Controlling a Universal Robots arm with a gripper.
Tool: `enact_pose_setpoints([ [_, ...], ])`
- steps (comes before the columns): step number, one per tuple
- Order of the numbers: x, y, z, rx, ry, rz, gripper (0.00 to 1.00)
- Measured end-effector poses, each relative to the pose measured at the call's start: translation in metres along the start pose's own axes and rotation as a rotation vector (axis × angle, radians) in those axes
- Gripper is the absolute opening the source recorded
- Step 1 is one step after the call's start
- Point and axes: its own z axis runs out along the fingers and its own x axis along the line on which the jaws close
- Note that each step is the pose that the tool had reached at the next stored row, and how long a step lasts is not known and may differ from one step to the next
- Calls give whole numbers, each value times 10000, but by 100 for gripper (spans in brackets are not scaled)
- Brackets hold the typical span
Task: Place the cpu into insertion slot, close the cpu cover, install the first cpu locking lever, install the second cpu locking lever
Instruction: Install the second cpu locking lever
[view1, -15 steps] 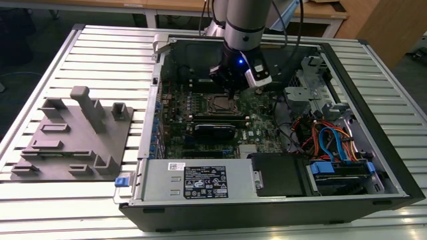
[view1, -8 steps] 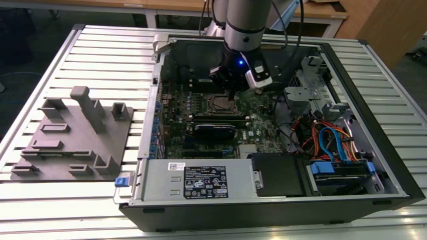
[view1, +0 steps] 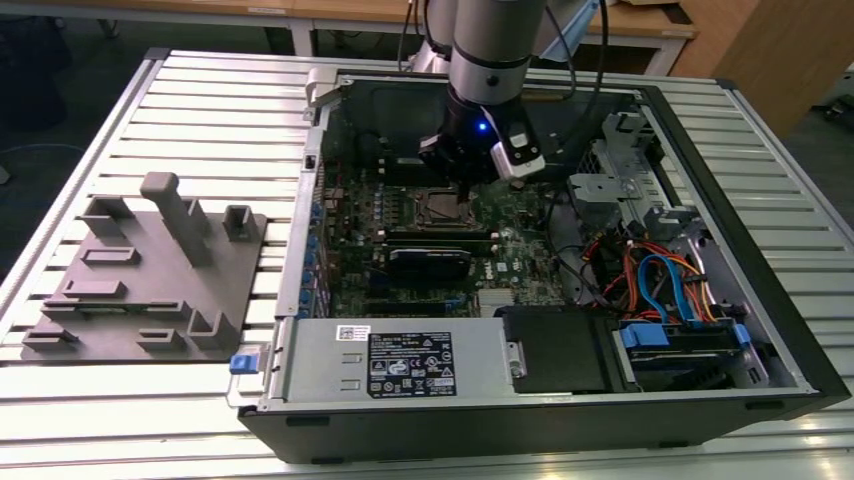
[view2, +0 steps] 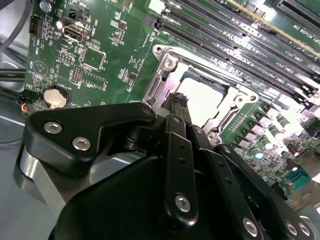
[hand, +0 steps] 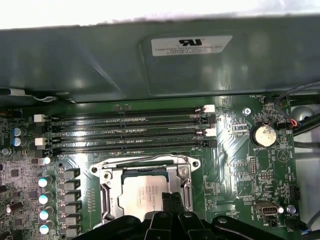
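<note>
With the cpu (hand: 141, 196) already seated in the slot (hand: 146, 192) and the cover (hand: 145, 173) down, hovers just over the socket's edge. Gripper (hand: 169, 200) pinched narrow, holding nothing. Best pressing straight down on the lever, avoiding the memory slots (hand: 125, 131) nearby.

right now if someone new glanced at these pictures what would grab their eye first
The open computer case on the slatted table, with the arm reaching down into it. In both wrist views the gripper sits just above the cpu, whose silver top shows through the cpu cover lying over the insertion slot. A grey fixture block stands at the exterior view's left.
</note>
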Motion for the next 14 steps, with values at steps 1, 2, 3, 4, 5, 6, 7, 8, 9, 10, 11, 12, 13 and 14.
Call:
enact_pose_setpoints([
  [1,-1,-6,0,0,0,0,11],
  [2,-1,-12,0,0,0,0,11],
  [3,-1,-15,-1,0,0,1,11],
  [4,-1,-15,-1,0,0,1,11],
  [5,-1,-18,-1,1,0,0,11],
  [6,-2,-24,-1,1,0,0,11],
  [7,-2,-25,-1,1,0,0,11],
  [8,-2,-27,-1,1,0,0,11],
  [9,-2,-30,-2,1,0,0,11],
  [10,-3,-34,-2,2,0,0,11],
  [11,-3,-37,-2,1,0,0,11],
  [12,-3,-40,-2,1,0,0,11],
  [13,-3,-41,-2,4,0,1,11],
  [14,-3,-41,-2,8,0,1,11],
])
